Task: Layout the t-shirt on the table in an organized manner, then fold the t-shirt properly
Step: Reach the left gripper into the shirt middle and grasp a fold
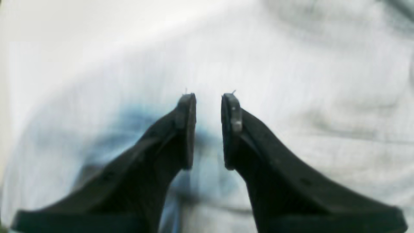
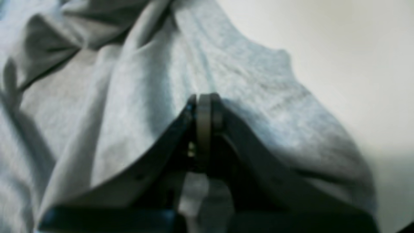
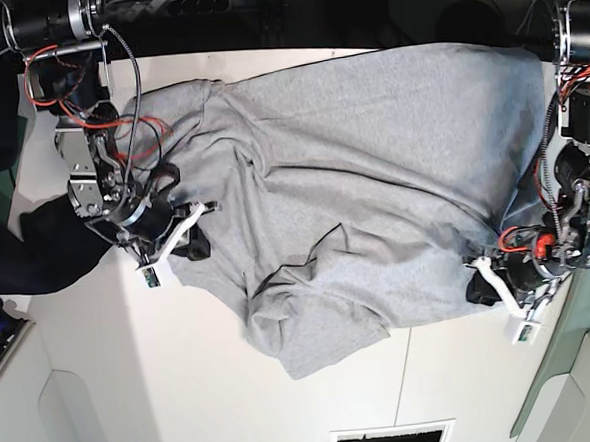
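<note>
While your left gripper point(image 1: 208, 97) hangs just over the t-shirt point(image 3: 372, 176), its jaws stand apart with bare grey fabric showing in the gap (nothing is pinched there). Your right gripper point(image 2: 204, 97) has its jaws pressed together; from its wrist view cloth bunches around the fingers, but whether a fold is caught between them you cannot tell. Farther out, the heather-grey shirt sprawls rumpled across the white table point(image 3: 286, 402), spanning from one arm to the other, with a creased flap drooping toward the table's bare middle. Beyond the right arm, a dark cloth point(image 3: 17, 258) lies at the table's edge.
</note>
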Action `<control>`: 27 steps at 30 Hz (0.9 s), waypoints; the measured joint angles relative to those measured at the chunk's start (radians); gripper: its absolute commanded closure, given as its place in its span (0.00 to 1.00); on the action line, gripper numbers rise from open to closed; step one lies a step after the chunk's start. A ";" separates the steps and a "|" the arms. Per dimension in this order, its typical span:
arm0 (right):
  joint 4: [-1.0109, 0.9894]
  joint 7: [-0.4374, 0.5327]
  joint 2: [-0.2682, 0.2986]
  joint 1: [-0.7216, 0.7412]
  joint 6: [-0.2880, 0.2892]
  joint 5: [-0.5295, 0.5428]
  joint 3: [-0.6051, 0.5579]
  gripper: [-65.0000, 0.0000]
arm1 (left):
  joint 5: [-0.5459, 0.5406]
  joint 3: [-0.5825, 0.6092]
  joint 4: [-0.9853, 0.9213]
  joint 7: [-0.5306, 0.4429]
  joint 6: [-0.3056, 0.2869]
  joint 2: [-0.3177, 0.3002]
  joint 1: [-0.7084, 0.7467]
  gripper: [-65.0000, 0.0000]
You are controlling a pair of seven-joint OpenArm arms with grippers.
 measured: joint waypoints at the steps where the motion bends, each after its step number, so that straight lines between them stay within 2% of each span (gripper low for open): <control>1: 0.043 -0.002 0.005 -0.037 0.007 0.000 0.000 1.00 | 0.021 0.013 -0.007 0.002 0.001 0.035 -0.009 0.75; 3: 0.126 -0.008 0.016 -0.103 0.005 0.002 0.001 1.00 | 0.039 0.054 -0.039 -0.012 0.002 0.103 -0.026 0.80; 6: 0.254 -0.067 0.021 -0.176 0.000 -0.004 0.001 1.00 | 0.089 0.120 -0.103 -0.083 0.061 0.197 -0.062 0.83; 8: 0.341 -0.105 0.019 -0.219 0.000 -0.001 0.001 1.00 | 0.116 0.151 -0.136 -0.080 0.090 0.232 -0.088 0.83; 12: 0.467 -0.173 0.018 -0.317 0.002 0.021 0.001 1.00 | 0.143 0.207 -0.156 -0.048 0.090 0.284 -0.097 0.83; 16: 0.506 -0.180 0.019 -0.359 0.000 0.053 0.001 1.00 | 0.139 0.256 -0.158 -0.031 0.084 0.298 -0.077 0.83; 19: 0.519 -0.140 0.018 -0.344 -0.051 0.084 0.001 1.00 | 0.142 0.257 -0.158 -0.017 0.088 0.284 -0.066 0.83; 22: 0.519 -0.138 0.019 -0.306 -0.073 0.083 0.001 1.00 | 0.144 0.256 -0.158 -0.018 0.088 0.276 -0.056 0.83; 27: 0.454 -0.143 0.012 -0.195 -0.102 0.027 0.001 1.00 | 0.144 0.258 -0.159 -0.100 0.082 0.285 -0.077 0.83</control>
